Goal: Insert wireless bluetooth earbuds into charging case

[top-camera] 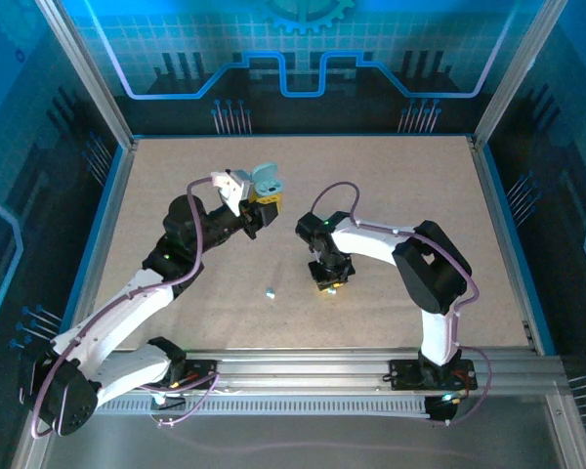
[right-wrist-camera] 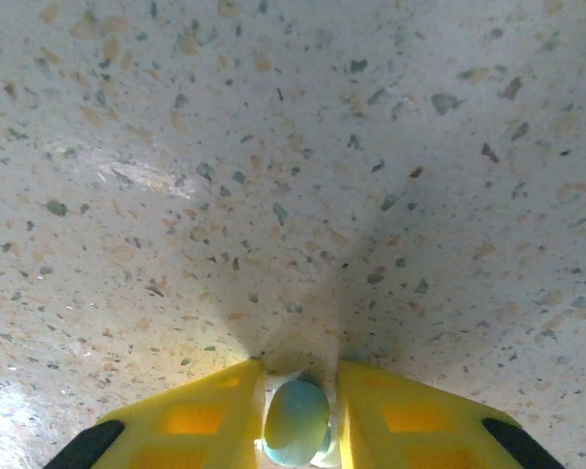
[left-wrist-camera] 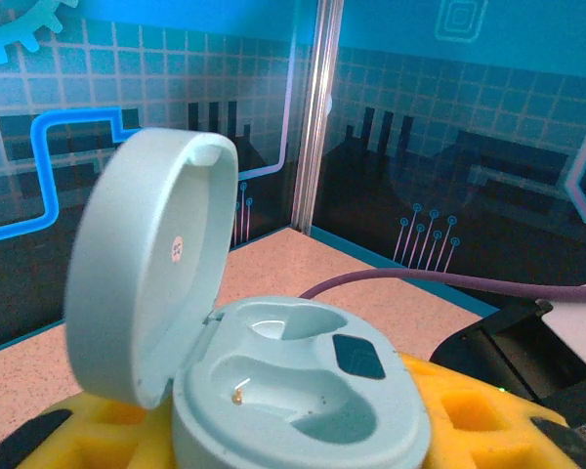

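Left gripper [top-camera: 262, 202] is up off the table [top-camera: 420, 195], clamped on the charging case [top-camera: 266, 179]. On the left wrist camera its yellow fingers [left-wrist-camera: 464, 405] hug the case base on both sides, so jaws are closed on the case. Case is pale teal with its lid [left-wrist-camera: 146, 274] hinged open and standing nearly upright. Both wells [left-wrist-camera: 293, 391] in the base look vacant. There's a dark patch [left-wrist-camera: 356, 357] beside the far well and a tiny gold dot [left-wrist-camera: 237, 396] in the near well. A small round sticker [left-wrist-camera: 178, 249] sits inside the lid. A purple cable [left-wrist-camera: 469, 280] runs past behind the case.

Right gripper [top-camera: 329, 283] is to the right of the case and nearer the arm bases, pointing down with its tips at the table surface. On the right wrist camera its yellow fingers [right-wrist-camera: 200, 420] are part open around an earbud [right-wrist-camera: 296, 422], a pale teal-blue pebble. The bud is between the pads, but jaws are not yet closed on it. It sits low at the table, and I cannot tell whether it is lifted clear or touching.

The loose earbud [top-camera: 271, 291], a tiny pale speck, lies on the table on the near side of the case, almost straight below it in the top view. It is well apart from the case, with nothing touching it.
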Controlling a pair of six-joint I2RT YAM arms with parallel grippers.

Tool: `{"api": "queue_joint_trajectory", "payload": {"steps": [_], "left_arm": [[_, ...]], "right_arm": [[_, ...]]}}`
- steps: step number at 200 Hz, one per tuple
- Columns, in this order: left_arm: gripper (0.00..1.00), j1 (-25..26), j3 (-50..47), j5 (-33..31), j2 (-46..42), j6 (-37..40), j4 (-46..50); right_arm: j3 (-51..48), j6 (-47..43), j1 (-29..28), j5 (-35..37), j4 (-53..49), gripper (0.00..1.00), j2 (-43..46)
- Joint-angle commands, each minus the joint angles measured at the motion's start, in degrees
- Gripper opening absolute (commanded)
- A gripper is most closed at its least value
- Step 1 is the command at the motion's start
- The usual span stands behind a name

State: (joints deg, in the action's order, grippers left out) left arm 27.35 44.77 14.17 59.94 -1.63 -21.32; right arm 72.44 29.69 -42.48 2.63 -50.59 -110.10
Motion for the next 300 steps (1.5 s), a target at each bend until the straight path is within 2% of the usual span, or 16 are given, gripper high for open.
{"api": "queue_joint_trajectory", "payload": {"steps": [1, 57, 108, 149, 167, 188, 233, 252, 300], "left_arm": [[0.32, -0.25, 0.5, 0.42, -0.79, -1.18, -1.88], [0.32, -0.21, 0.57, 0.42, -0.63, -1.26, -2.01], [0.32, -0.22, 0.46, 0.33, -0.53, -1.17, -1.97], [0.32, -0.24, 0.5, 0.18, -0.59, -1.1, -1.88], [0.32, -0.26, 0.52, 0.07, -0.53, -1.05, -1.86], [0.32, -0.21, 0.62, -0.23, -0.53, -0.79, -1.58], [0.32, -0.2, 0.33, -0.43, -0.13, -0.58, -1.7], [0.32, -0.27, 0.18, -0.26, 0.38, -0.61, -1.87], [0.32, -0.23, -0.61, 1.31, 1.99, 0.0, -2.58]], "right_arm": [[0.33, 1.23, -1.36, -0.16, -2.5, 0.26, -0.12], [0.4, 1.64, -1.55, 0.53, -3.04, 0.29, 1.03], [0.41, 1.42, -1.7, -0.04, -2.36, 0.25, 0.81], [0.51, 0.9, -1.5, -0.15, -1.66, 0.23, 4.64], [-0.25, -0.09, -0.32, -2.65, 0.13, 0.23, 8.17], [-2.39, -1.44, 2.6, -8.97, 4.14, 0.23, 13.36], [-8.66, -1.65, 12.59, -36.84, 17.94, 0.23, 21.8], [-9.21, -1.02, 16.11, -46.24, 21.47, 0.23, 22.89], [-8.5, -0.06, 21.13, -61.32, 26.31, 0.23, 23.25]]}}
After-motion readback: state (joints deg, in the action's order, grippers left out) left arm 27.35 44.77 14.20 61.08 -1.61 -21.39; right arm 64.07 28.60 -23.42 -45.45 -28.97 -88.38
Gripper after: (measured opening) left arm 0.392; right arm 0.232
